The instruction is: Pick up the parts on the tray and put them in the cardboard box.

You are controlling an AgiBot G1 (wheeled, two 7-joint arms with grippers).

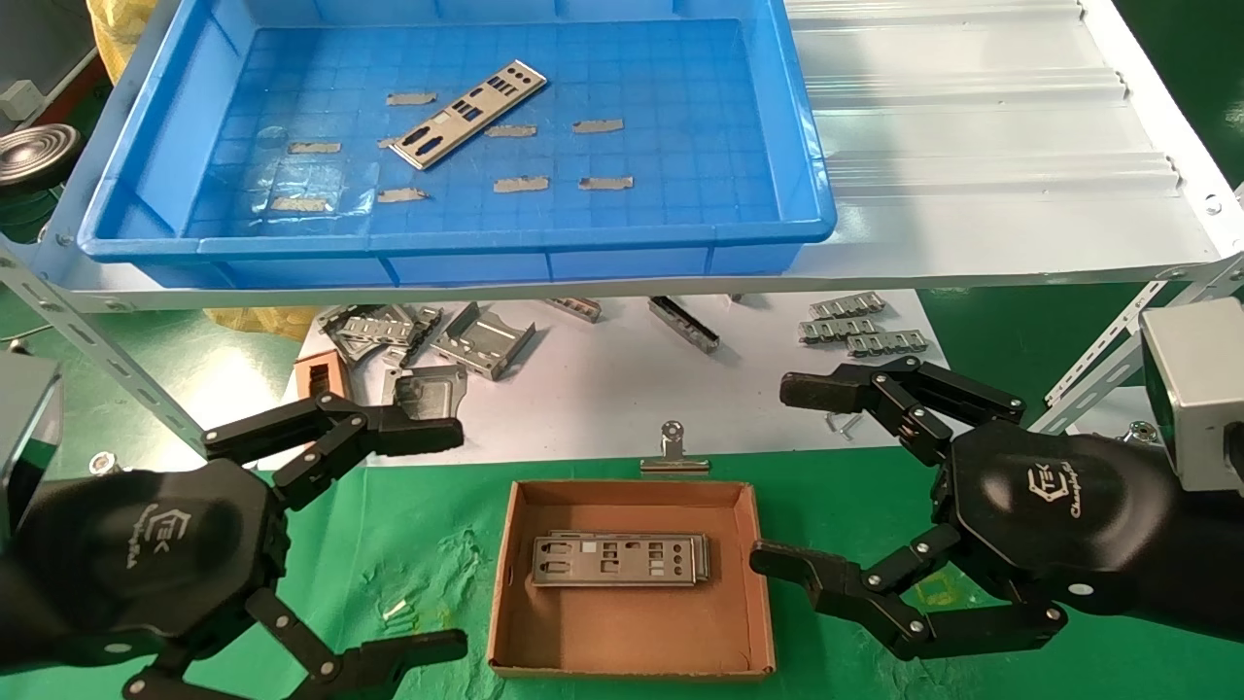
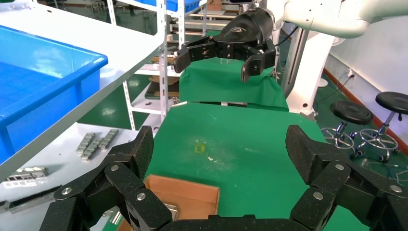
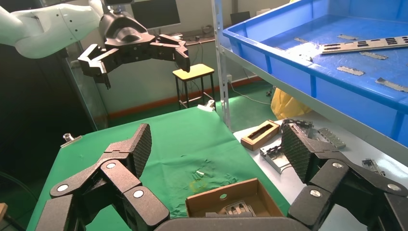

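One silver plate, a part [image 1: 468, 114], lies slanted on the floor of the blue tray [image 1: 457, 241] on the raised white shelf; the right wrist view shows the part [image 3: 365, 44] too. Below on the green cloth sits the cardboard box [image 1: 632, 632], with a small stack of plates [image 1: 618, 559] inside. My left gripper [image 1: 449, 538] hovers open and empty to the left of the box. My right gripper [image 1: 777, 474] hovers open and empty to its right. Between the left gripper's [image 2: 222, 149] fingers a corner of the box [image 2: 183, 195] shows. The right gripper [image 3: 217, 144] frames the box [image 3: 226, 199] likewise.
Grey tape scraps [image 1: 520, 183] dot the tray floor. Under the shelf, folded grey brackets [image 1: 428, 335], a small brown block [image 1: 319, 377] and smaller metal pieces [image 1: 855, 326] lie on white paper. A binder clip [image 1: 673, 452] sits just behind the box. Slanted shelf struts [image 1: 1098, 369] stand at both sides.
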